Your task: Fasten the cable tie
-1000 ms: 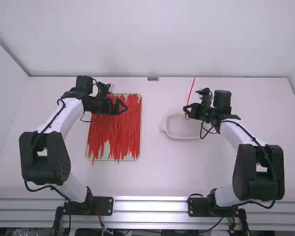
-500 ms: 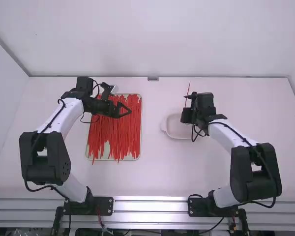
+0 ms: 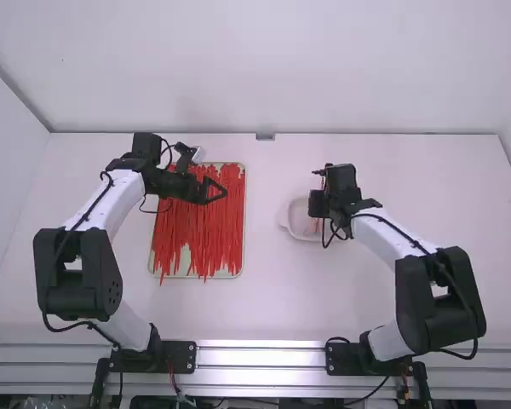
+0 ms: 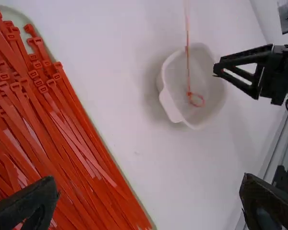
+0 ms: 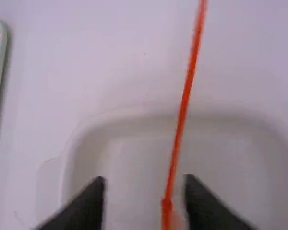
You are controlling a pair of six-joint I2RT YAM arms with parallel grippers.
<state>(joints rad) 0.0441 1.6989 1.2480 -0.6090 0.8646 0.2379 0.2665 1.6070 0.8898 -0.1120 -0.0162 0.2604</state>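
Fingers of the right gripper are seen spread wide apart, with nothing pinched between them. The cable tie is found in the gap between them, much closer to one finger than to the other. Its straight tail runs on away from the fingertips. Whether the strap touches the nearer finger cannot be told. The white bowl is set directly beneath these fingers, and the closed loop of the tie rests inside it, just beyond the fingertips.

The fingers of the left gripper are likewise held wide apart and grip nothing. A heap of loose red ties is spread under and just ahead of them on a tray. The bowl and the looped tie lie well ahead of these fingertips, across a bare stretch of table.

The near end of the strap is cut off at the edge of the right wrist view. Its far end is cut off in the left wrist view. The locking head cannot be made out within the loop.
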